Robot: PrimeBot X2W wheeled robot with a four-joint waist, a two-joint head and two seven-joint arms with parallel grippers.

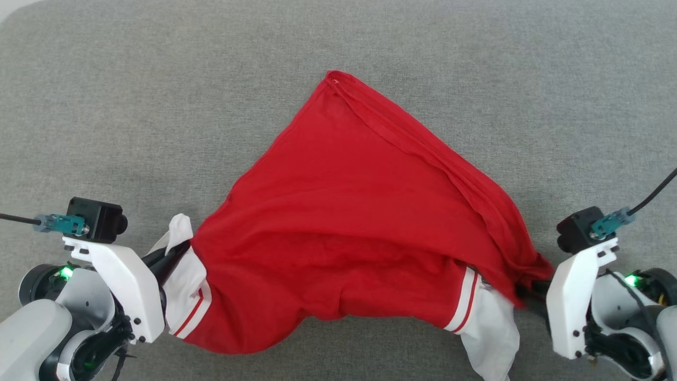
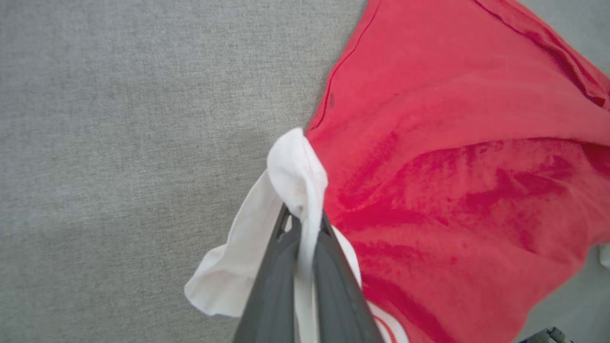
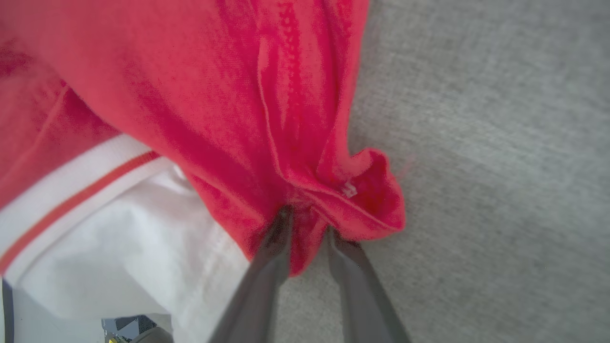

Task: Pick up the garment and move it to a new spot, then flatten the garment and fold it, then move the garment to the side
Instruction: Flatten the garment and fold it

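Garment (image 1: 344, 222) sits mid grey cloth surface (image 1: 132, 79). Its far red corner lies on the surface and its near edge is strung between the two arms, sagging in the middle. The body is bunched into a rough triangle, not flat.

Left white sleeve (image 1: 182, 286) is crumpled at the left gripper (image 1: 177, 254), and the right white sleeve (image 1: 492, 328) hangs loose below the red body. The left wrist view shows the left gripper (image 2: 305, 219) clamped tight on a white sleeve fold (image 2: 295, 171). The right gripper (image 3: 307, 221) is pinched on the red hem corner (image 3: 367, 200), with cloth between the fingers.

Likely step: moving or stretching the garment ahead of flattening. To do it well:
- Pull the arms apart evenly to take out the sag.
- Hold both ends level and lay the cloth down from far to near.
- Watch the right pinch, which looks thin and could slip.
- The grips don't match (sleeve versus hem), so a regrasp at matching corners is probably needed before folding.
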